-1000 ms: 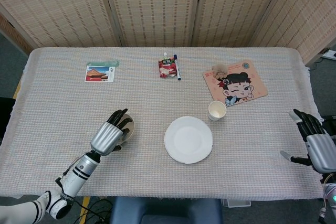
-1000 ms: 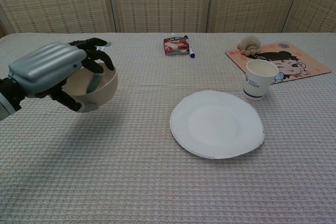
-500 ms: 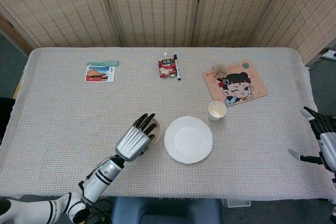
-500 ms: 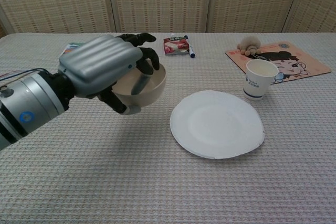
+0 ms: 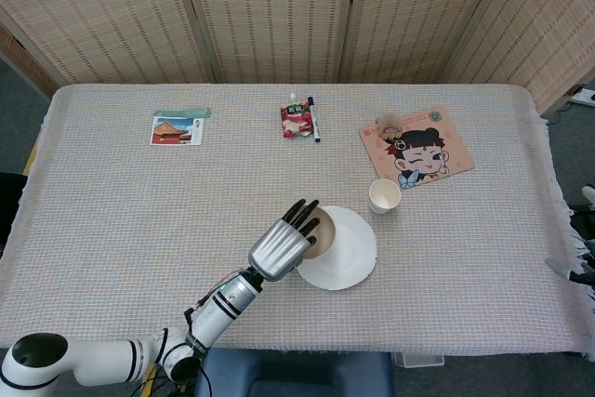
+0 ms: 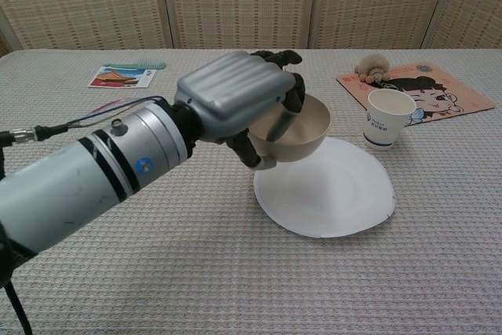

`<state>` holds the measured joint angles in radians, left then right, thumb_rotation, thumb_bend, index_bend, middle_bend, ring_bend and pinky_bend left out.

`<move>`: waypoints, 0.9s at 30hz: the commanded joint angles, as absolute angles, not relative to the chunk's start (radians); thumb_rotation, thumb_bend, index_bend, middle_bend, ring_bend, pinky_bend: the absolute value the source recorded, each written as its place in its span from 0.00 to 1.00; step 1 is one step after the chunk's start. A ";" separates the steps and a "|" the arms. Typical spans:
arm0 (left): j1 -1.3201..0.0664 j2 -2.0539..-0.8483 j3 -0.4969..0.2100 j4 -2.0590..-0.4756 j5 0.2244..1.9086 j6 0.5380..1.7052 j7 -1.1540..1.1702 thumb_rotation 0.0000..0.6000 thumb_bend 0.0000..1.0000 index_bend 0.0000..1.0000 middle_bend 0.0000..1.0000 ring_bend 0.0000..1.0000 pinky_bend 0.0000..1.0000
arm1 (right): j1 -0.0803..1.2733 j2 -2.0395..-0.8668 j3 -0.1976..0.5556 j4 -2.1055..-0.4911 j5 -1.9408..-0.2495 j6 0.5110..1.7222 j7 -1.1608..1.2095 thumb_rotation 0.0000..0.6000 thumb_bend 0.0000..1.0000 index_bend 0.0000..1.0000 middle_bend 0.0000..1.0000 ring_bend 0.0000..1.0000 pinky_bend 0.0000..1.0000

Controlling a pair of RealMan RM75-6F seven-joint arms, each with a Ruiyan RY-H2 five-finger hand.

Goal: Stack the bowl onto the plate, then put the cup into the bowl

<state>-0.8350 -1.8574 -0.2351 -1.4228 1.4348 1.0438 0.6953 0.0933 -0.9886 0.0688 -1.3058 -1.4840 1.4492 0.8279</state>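
Note:
My left hand point(image 5: 282, 245) point(image 6: 235, 101) grips a beige bowl point(image 5: 322, 235) point(image 6: 296, 129) by its near rim, with fingers hooked inside it. The bowl hangs just above the left part of the white plate point(image 5: 346, 253) point(image 6: 333, 194), tilted slightly. A white paper cup point(image 5: 383, 195) point(image 6: 388, 118) stands upright just beyond the plate's right side. Of my right hand only the thumb and parts of other fingers show at the right edge of the head view, the thumb tip over the table's edge; how its fingers lie is hidden.
A postcard point(image 5: 176, 127) lies at the back left. A red snack packet point(image 5: 296, 121) and a pen point(image 5: 314, 119) are at the back middle. A cartoon mat point(image 5: 420, 149) with a small plush point(image 5: 387, 123) sits behind the cup.
My left hand has carried the bowl rightward from the table's left side to above the plate's left part. My right hand has drawn back to the right, almost out of view.

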 commanded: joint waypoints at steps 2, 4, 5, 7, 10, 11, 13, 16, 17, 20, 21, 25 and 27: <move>-0.856 -1.890 -0.240 -1.385 1.424 1.036 0.691 1.00 0.22 0.72 0.32 0.00 0.15 | 0.071 -0.993 0.104 -1.218 -1.388 1.402 0.950 1.00 0.07 0.00 0.00 0.00 0.00; -0.866 -1.909 -0.239 -1.359 1.421 1.034 0.679 1.00 0.23 0.72 0.32 0.00 0.15 | 0.063 -0.998 0.113 -1.192 -1.370 1.396 0.984 1.00 0.07 0.00 0.00 0.00 0.00; -0.870 -1.918 -0.239 -1.346 1.422 1.035 0.672 1.00 0.23 0.72 0.32 0.00 0.15 | 0.060 -1.000 0.115 -1.183 -1.368 1.394 0.997 1.00 0.07 0.00 0.00 0.00 0.00; -0.876 -1.937 -0.240 -1.323 1.421 1.039 0.654 1.00 0.23 0.72 0.32 0.00 0.15 | 0.057 -1.002 0.117 -1.168 -1.369 1.390 1.019 1.00 0.07 0.00 0.00 0.00 0.00; -0.888 -1.973 -0.242 -1.279 1.421 1.044 0.629 1.00 0.22 0.72 0.32 0.00 0.15 | 0.049 -1.006 0.125 -1.136 -1.353 1.370 1.068 1.00 0.07 0.00 0.00 0.00 0.00; -0.892 -1.983 -0.242 -1.269 1.421 1.045 0.624 1.00 0.23 0.72 0.32 0.00 0.15 | 0.046 -1.008 0.129 -1.125 -1.339 1.358 1.078 1.00 0.07 0.00 0.00 0.00 0.00; -0.901 -2.002 -0.244 -1.251 1.421 1.046 0.620 1.00 0.23 0.72 0.32 0.00 0.15 | 0.042 -1.012 0.139 -1.104 -1.311 1.332 1.094 1.00 0.07 0.00 0.00 0.00 0.00; -0.916 -2.036 -0.249 -1.226 1.414 1.045 0.620 1.00 0.22 0.72 0.32 0.00 0.15 | 0.034 -1.019 0.151 -1.072 -1.293 1.310 1.134 1.00 0.07 0.00 0.00 0.00 0.00; -0.919 -2.044 -0.249 -1.220 1.413 1.044 0.624 1.00 0.22 0.72 0.32 0.00 0.15 | 0.033 -1.021 0.152 -1.066 -1.295 1.309 1.142 1.00 0.07 0.00 0.00 0.00 0.00; -0.930 -2.066 -0.250 -1.206 1.409 1.044 0.637 1.00 0.23 0.72 0.32 0.00 0.15 | 0.031 -1.025 0.153 -1.050 -1.311 1.311 1.166 1.00 0.07 0.00 0.00 0.00 0.00; -0.933 -2.073 -0.251 -1.202 1.408 1.044 0.640 1.00 0.23 0.72 0.32 0.00 0.15 | 0.031 -1.026 0.153 -1.047 -1.317 1.311 1.171 1.00 0.07 0.00 0.00 0.00 0.00; -0.946 -2.100 -0.251 -1.173 1.403 1.037 0.638 1.00 0.23 0.72 0.33 0.00 0.15 | 0.031 -1.027 0.150 -1.038 -1.344 1.317 1.193 1.00 0.07 0.00 0.00 0.00 0.00; -0.955 -2.114 -0.253 -1.150 1.401 1.030 0.629 1.00 0.22 0.72 0.33 0.00 0.15 | 0.028 -1.027 0.149 -1.034 -1.353 1.322 1.203 1.00 0.07 0.00 0.00 0.00 0.00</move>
